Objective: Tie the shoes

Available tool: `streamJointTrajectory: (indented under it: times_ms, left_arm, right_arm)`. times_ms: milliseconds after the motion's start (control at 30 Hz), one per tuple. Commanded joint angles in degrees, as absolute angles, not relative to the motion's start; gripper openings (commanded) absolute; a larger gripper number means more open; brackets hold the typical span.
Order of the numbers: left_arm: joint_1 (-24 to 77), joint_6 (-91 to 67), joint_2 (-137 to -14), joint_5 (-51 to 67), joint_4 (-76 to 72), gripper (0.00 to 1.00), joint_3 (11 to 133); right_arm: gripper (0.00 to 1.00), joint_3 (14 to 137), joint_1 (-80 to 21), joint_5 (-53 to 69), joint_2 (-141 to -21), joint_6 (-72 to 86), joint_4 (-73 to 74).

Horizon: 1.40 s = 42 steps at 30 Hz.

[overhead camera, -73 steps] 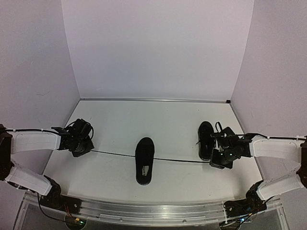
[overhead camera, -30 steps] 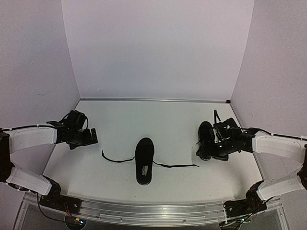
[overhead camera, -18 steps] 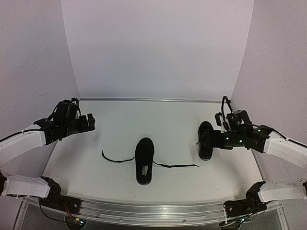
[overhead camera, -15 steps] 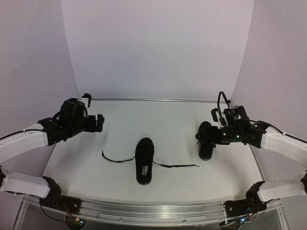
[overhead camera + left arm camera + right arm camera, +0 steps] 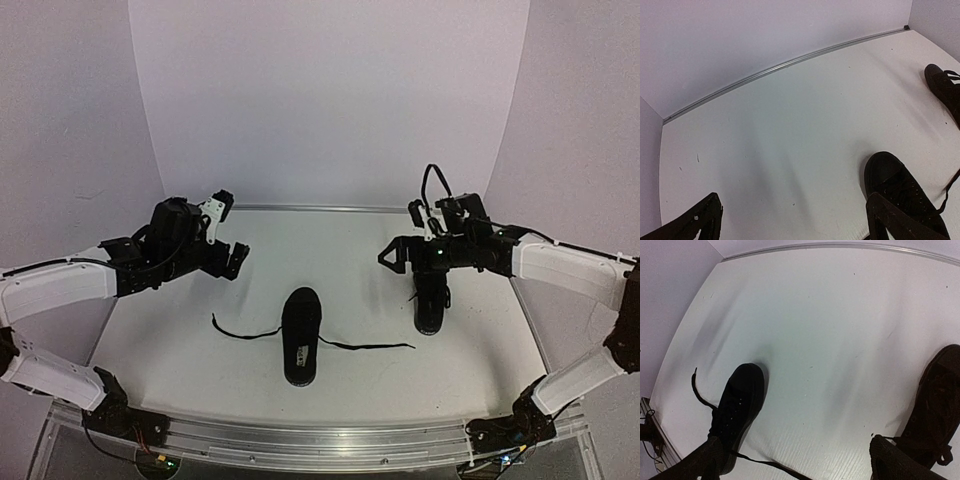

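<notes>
Both lace ends had been let go; laces (image 5: 245,336) lay slack either side of the centre shoe (image 5: 301,335), lower middle of frame; second shoe (image 5: 430,300) at right. Left claw (image 5: 231,232) and right claw (image 5: 399,238) had lifted inward, spread wide and empty; bow judged not yet formed.

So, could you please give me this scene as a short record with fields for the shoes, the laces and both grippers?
centre shoe: flat on the table, toe pointing away from the arm bases
laces: untied, lying loose on both sides of the centre shoe
second shoe: further right, partly hidden under the right arm
left gripper: open, above the table, holding nothing
right gripper: open, holding nothing
</notes>
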State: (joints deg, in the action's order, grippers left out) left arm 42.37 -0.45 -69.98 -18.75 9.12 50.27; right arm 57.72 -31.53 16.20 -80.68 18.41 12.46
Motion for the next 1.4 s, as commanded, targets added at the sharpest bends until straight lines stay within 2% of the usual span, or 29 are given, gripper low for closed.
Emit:
streamJointTrajectory:
  times_ms: [0, 100, 233, 467, 667, 933, 1367]
  left_arm:
    - [41.9, 5.6, -71.6, -13.8, 11.6, 1.0, 55.8]
    - [43.1, 11.9, -76.3, -4.2, 19.3, 1.0, 58.4]
    - [45.8, 17.2, -77.1, 3.0, 18.1, 1.0, 53.8]
    - [46.7, 23.8, -82.4, 8.4, 15.8, 0.98, 51.2]
    - [46.8, 29.3, -87.5, 9.5, 12.7, 0.86, 50.8]
    - [46.8, 35.3, -95.3, 10.9, 13.0, 0.6, 54.0]
    - [46.8, 37.3, -101.6, 8.5, 16.4, 0.35, 56.9]
  right_arm:
    - [0.98, 62.8, -31.3, 15.3, -84.9, 14.6, 9.7]
    - [0.98, 63.9, -31.3, 21.7, -87.0, 10.4, 10.2]
    - [0.98, 61.0, -31.3, 33.3, -87.1, 9.1, 7.0]
    - [0.98, 58.4, -31.3, 40.8, -90.6, 9.6, 6.1]
    - [0.98, 56.2, -31.3, 39.7, -90.0, 9.8, 6.2]
    - [0.98, 54.4, -31.4, 39.8, -89.5, 9.8, 6.2]
    - [0.98, 54.1, -31.3, 40.2, -89.9, 9.8, 6.2]
